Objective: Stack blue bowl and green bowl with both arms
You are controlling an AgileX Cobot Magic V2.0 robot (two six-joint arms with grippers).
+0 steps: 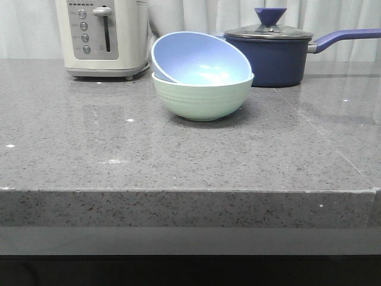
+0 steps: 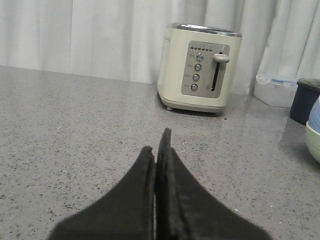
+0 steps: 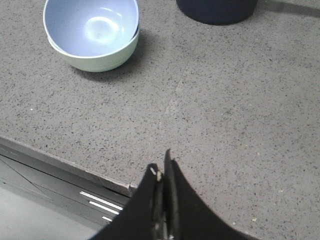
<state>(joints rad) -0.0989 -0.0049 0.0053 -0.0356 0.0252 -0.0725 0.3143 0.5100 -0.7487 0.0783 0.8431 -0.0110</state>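
Note:
The blue bowl [image 1: 199, 59] sits tilted inside the green bowl [image 1: 202, 98] on the grey counter, in front of the saucepan. Both bowls also show in the right wrist view, the blue bowl [image 3: 90, 27] nested in the green bowl [image 3: 97, 59]. An edge of the green bowl [image 2: 314, 142] shows in the left wrist view. My left gripper [image 2: 156, 145] is shut and empty, low over the counter, pointing at the toaster. My right gripper [image 3: 162, 162] is shut and empty above the counter's front edge, well away from the bowls. Neither gripper shows in the front view.
A cream toaster [image 1: 102, 36] stands at the back left, also in the left wrist view [image 2: 200, 67]. A dark navy saucepan [image 1: 271, 50] with a lid stands at the back right, its handle pointing right. The counter's front edge [image 1: 178, 193] runs across the front.

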